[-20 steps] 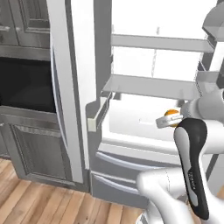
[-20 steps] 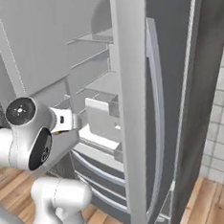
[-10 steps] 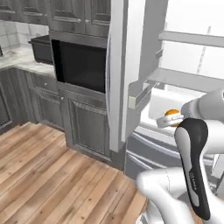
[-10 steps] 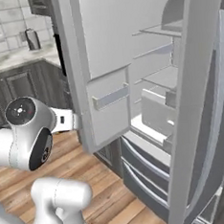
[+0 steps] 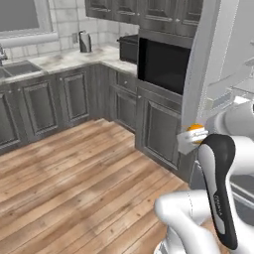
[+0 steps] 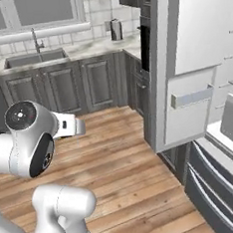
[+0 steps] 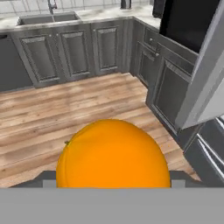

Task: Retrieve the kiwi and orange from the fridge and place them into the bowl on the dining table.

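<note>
— What's in the gripper (image 7: 113, 186)?
— The orange (image 7: 113, 154), clamped between the jaws; its bulk hides the fingertips.
— And behind it?
— The fridge (image 6: 194, 66), door open, cut off at the right edge. Lettering on the arm is too blurred to read.

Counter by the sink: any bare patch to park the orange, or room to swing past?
Bare marble between sink and kettle. Wood floor before the cabinets is wide open. Crowded by the open fridge door and drawers. Gripper holds the orange.
</note>
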Robot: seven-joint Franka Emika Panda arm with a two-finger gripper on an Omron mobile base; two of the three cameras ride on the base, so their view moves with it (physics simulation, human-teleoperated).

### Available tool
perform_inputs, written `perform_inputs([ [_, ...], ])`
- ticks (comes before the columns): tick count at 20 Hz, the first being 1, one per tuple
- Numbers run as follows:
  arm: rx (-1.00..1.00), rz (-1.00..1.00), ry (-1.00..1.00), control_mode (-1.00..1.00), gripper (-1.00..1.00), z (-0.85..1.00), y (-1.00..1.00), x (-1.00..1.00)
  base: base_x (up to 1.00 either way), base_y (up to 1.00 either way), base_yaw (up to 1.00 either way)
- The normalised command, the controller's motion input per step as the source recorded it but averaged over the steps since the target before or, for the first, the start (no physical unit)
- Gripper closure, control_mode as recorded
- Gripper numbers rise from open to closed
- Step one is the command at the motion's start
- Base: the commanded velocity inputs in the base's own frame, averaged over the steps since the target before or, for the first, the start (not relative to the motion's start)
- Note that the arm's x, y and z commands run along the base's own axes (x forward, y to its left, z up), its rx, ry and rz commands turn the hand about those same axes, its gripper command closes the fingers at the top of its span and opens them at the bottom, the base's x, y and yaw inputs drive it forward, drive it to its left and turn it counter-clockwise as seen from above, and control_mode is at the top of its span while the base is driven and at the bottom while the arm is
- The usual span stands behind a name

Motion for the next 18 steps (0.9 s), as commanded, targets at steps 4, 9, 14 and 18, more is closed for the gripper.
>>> perform_inputs([
  [4,0.00,0.00,0.00,1.00,1.00,0.00,0.00,0.00,-0.79,0.32,0.52],
  [9,0.00,0.00,0.00,1.00,1.00,0.00,0.00,0.00,-0.97,0.25,0.49],
  [14,0.00,0.00,0.00,1.00,1.00,0.00,0.00,0.00,-0.99,0.27,0.47],
  [18,0.00,0.00,0.00,1.00,1.00,0.00,0.00,0.00,-0.46,0.53,0.39],
])
